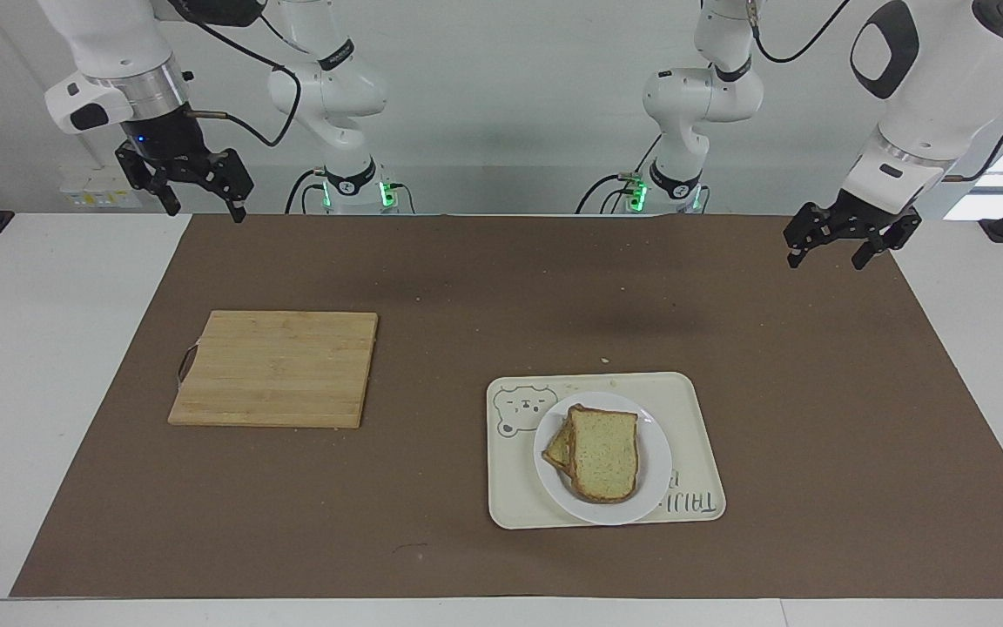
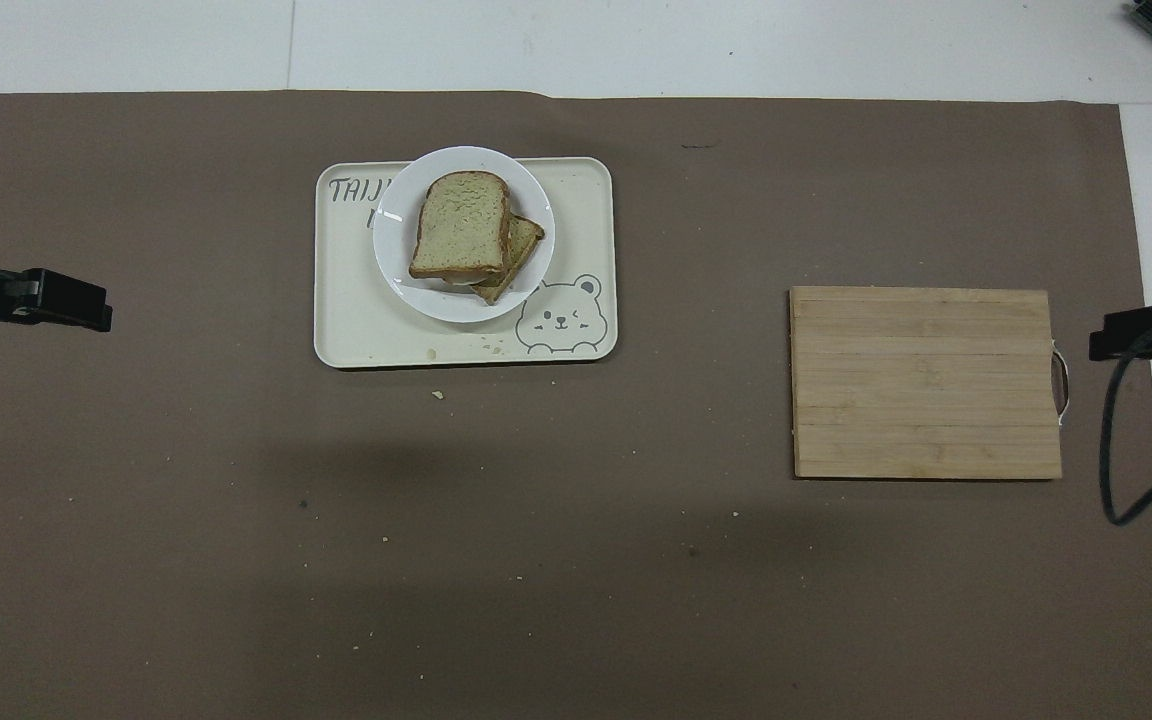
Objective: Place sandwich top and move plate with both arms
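Observation:
The sandwich top, a pale slice with a brown crust, lies on another slice on the round white plate. The plate sits on the cream tray. My left gripper is open and empty, raised over the mat's edge at the left arm's end of the table. My right gripper is open and empty, held high over the mat's edge at the right arm's end, where that arm waits.
The cream tray with a bear drawing lies on the brown mat. A wooden cutting board lies toward the right arm's end. Crumbs are scattered on the mat.

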`<state>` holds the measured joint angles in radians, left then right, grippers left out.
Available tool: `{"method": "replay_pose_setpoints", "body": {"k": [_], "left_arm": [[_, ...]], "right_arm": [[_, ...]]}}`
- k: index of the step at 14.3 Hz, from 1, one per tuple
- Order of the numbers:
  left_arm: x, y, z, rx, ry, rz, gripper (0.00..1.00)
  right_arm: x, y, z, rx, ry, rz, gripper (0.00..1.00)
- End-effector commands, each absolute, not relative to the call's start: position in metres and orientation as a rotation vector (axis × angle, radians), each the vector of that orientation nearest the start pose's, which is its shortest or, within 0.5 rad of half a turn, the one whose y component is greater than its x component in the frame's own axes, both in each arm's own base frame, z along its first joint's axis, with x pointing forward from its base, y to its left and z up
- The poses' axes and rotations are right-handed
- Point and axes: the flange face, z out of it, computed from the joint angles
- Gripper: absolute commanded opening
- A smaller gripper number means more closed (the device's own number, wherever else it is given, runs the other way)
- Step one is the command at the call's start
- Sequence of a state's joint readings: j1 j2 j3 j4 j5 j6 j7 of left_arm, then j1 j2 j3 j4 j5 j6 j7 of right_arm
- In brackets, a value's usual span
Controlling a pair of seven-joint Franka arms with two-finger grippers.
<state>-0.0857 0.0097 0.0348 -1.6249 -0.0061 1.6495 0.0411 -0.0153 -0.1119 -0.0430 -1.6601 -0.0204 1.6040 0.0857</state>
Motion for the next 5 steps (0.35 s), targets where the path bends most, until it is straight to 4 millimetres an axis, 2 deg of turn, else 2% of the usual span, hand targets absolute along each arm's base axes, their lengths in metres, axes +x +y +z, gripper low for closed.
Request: {"method": "replay_pose_setpoints", "body": {"k": [1, 5], "left_arm": [[0.5582, -0.0306, 0.5996, -3.128, 0.131, 0.000, 1.00], [0.5579, -0.0297, 0.5994, -3.128, 0.123, 0.004, 1.00]], "right_arm": [[0.5148, -0.0378, 0.6484, -3.161, 0.192, -0.082, 1.00], [0.5148, -0.0376, 0.6484, -3.159, 0.192, -0.082, 1.00]]}}
